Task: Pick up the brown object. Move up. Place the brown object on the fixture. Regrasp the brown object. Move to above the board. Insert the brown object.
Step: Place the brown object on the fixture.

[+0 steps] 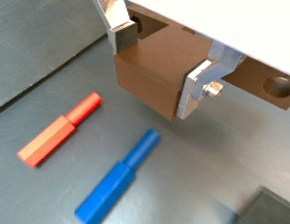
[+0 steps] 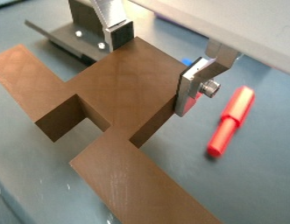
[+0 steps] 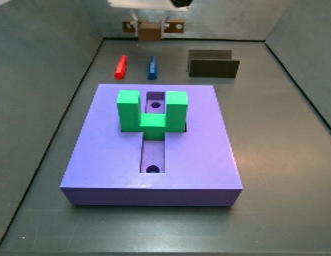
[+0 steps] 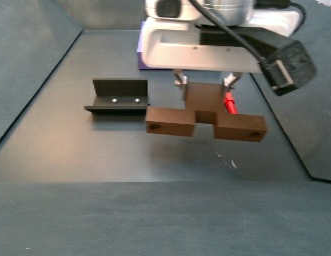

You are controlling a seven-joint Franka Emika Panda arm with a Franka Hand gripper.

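My hand (image 4: 205, 84) is closed on the brown block (image 4: 203, 117), its two silver fingers (image 1: 206, 86) pressing opposite faces of the block's narrower bar; both wrist views show the plates flat against the wood. In a side view the block hangs clear above the grey floor (image 4: 74, 150), held about level, with a round hole in the end face at about 3 o'clock. The fixture (image 4: 117, 97), a dark bracket, stands on the floor at roughly 9 o'clock from the block, apart from it. A red peg (image 1: 60, 131) and a blue peg (image 1: 119, 177) lie on the floor beneath the hand, side by side and not touching; in a side view (image 3: 121, 66) they lie beyond the board. The purple board (image 3: 195, 150) sits well apart from the hand, carrying a green U-shaped block (image 3: 152, 111) astride its central slot, with a round hole at the slot's near end.
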